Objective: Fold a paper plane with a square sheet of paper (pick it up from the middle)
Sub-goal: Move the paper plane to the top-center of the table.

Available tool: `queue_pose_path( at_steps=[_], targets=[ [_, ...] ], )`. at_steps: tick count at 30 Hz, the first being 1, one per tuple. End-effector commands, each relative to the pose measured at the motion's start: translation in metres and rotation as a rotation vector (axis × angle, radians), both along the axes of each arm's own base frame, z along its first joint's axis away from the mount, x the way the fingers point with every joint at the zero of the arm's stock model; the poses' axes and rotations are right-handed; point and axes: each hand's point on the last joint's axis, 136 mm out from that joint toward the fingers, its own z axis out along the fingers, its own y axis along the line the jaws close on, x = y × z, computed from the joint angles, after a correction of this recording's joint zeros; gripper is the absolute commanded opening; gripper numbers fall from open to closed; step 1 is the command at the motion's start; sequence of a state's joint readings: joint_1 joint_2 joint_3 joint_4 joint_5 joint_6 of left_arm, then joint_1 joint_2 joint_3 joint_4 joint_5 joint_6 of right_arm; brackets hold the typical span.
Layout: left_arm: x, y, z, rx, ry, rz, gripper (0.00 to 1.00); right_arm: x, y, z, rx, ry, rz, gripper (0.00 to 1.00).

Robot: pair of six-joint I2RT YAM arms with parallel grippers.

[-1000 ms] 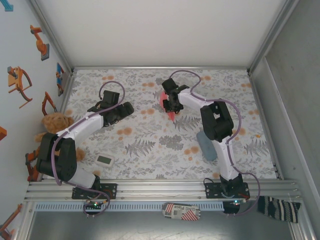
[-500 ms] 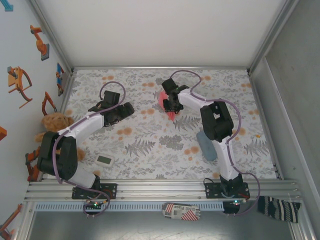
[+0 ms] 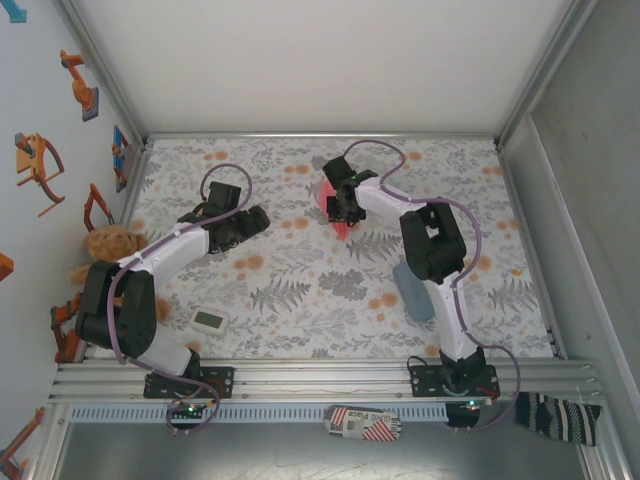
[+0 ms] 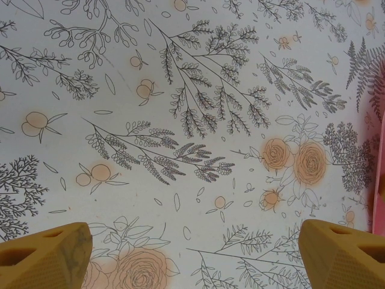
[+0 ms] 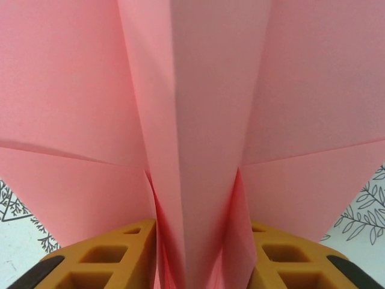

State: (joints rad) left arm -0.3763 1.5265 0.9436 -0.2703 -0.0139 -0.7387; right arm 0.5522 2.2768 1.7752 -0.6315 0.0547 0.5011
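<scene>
The salmon-pink paper plane (image 3: 341, 228) lies at the middle back of the flowered table, a creased dart with spread wings (image 5: 72, 90). My right gripper (image 3: 342, 204) is over it. In the right wrist view its yellow fingers (image 5: 114, 259) stand apart on either side of the centre keel (image 5: 201, 150). The keel's layers fan out loosely between them and are not pressed flat. My left gripper (image 3: 256, 218) hovers to the left of the paper, wide open over bare tablecloth, with both yellow fingertips (image 4: 48, 256) at the frame's lower corners. A pink edge of the paper (image 4: 380, 174) shows at that view's right border.
A teddy bear (image 3: 110, 245) sits at the left wall. A small white device (image 3: 210, 319) lies near the left arm's base, and a grey-blue pouch (image 3: 410, 290) beside the right arm. A striped packet (image 3: 365, 422) and a sock (image 3: 560, 415) lie off the table's front rail.
The right gripper's jaws have spread wider around the paper's keel. The left gripper has edged slightly; the paper stays in place.
</scene>
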Motion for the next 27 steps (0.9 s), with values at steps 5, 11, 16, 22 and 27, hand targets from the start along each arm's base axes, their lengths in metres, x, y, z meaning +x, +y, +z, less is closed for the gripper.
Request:
queue_pose_path(
  at_steps=[5,11,16,22,27],
  targets=[
    [-0.001,0.0,-0.003,-0.002,0.017,-0.007,0.9,-0.008,-0.017,-0.033,-0.092,0.071,-0.032,0.36],
    [0.001,-0.001,0.004,-0.007,0.006,-0.007,0.91,0.001,-0.009,-0.001,-0.052,0.021,-0.023,0.36],
    [0.003,0.001,0.016,-0.006,-0.017,-0.001,0.91,0.008,-0.002,0.047,0.012,-0.053,-0.018,0.38],
    [0.002,0.01,0.034,0.029,-0.058,0.018,0.92,0.007,-0.004,0.096,0.055,-0.127,-0.018,0.41],
    [0.001,0.03,0.065,0.108,-0.156,0.049,0.96,0.004,-0.028,0.151,0.051,-0.241,-0.039,0.45]
  ],
)
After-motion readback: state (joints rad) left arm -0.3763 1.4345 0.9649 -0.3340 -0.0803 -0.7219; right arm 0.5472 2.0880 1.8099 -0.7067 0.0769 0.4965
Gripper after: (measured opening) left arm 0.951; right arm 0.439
